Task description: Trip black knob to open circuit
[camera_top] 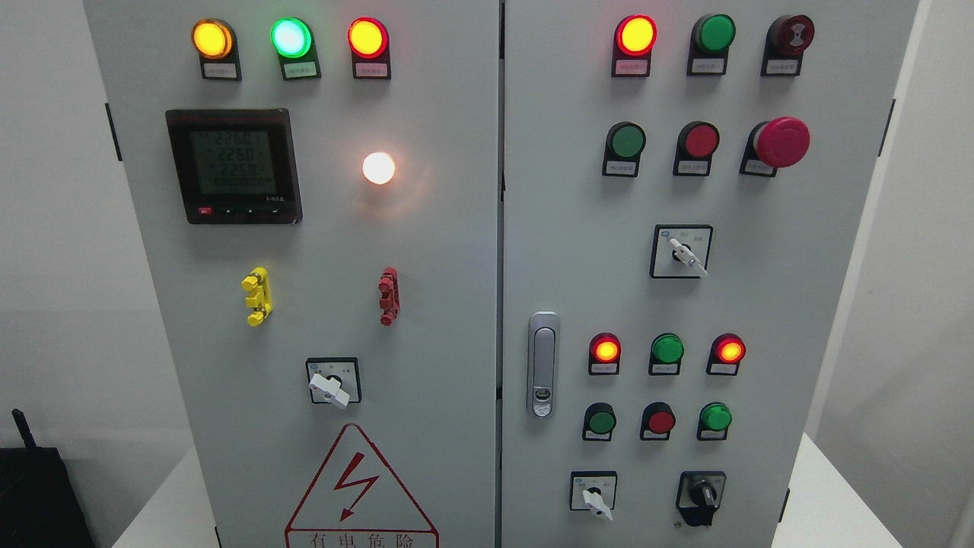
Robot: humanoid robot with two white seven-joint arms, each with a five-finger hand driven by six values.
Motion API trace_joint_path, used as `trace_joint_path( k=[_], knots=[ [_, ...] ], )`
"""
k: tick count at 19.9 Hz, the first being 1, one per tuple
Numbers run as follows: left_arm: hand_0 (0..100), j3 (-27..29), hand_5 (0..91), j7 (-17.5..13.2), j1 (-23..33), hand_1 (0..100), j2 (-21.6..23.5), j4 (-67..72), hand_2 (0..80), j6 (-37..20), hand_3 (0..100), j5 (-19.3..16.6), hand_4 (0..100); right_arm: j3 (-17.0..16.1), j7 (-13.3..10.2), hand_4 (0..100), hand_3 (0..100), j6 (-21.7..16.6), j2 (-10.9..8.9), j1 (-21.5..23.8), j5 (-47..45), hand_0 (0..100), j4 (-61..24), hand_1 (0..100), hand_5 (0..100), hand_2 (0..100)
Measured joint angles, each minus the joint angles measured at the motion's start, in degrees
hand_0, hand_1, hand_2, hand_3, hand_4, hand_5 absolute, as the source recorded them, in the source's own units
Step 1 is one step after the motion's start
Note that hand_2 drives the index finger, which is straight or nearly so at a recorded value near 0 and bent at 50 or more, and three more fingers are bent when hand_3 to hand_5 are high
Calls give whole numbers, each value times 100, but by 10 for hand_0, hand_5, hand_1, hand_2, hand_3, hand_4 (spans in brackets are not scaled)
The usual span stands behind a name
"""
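Grey two-door control cabinet (441, 304), seen front-on, standing on a white bench (829, 502). Neither robot hand is in view, so how open either one is, or what it has hold of, cannot be told. Black knob (701, 496): lower right corner of the right door, on a black mount, just right of a white-handled switch (594, 495) on a square plate. Right door, top to bottom: a lit red lamp (635, 35), a green lamp (714, 33) and a dark red buzzer (790, 35); a green button (626, 141), a red button (698, 141) and a large red mushroom stop button (779, 142); a white-handled selector switch (682, 252); two lit red lamps flanking a green lamp (666, 349); a row of green, red and green buttons just above the knob. A silver door latch (542, 364) sits at the door's left edge. Left door: lit yellow, green and red lamps across the top, a digital meter (233, 165), a glowing white lamp (378, 168), a yellow clip (257, 296), a red clip (389, 295), a white-handled switch (332, 383) and a red-bordered lightning warning triangle (359, 491) at the bottom. A black object (38, 495) shows at the lower left edge.
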Motion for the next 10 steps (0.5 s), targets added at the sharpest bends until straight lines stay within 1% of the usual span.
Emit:
trace_joint_path(
  k=[7,10],
  knots=[
    [120,0,0,0,0,389,0,0,0,0,0,0,0,0,13,0,0,-9,0,0,-6,131,-34,423,0,0],
    [120,0,0,0,0,389,0,0,0,0,0,0,0,0,21,0,0,-109,0,1,-26,120,-67,445,0,0]
  ],
)
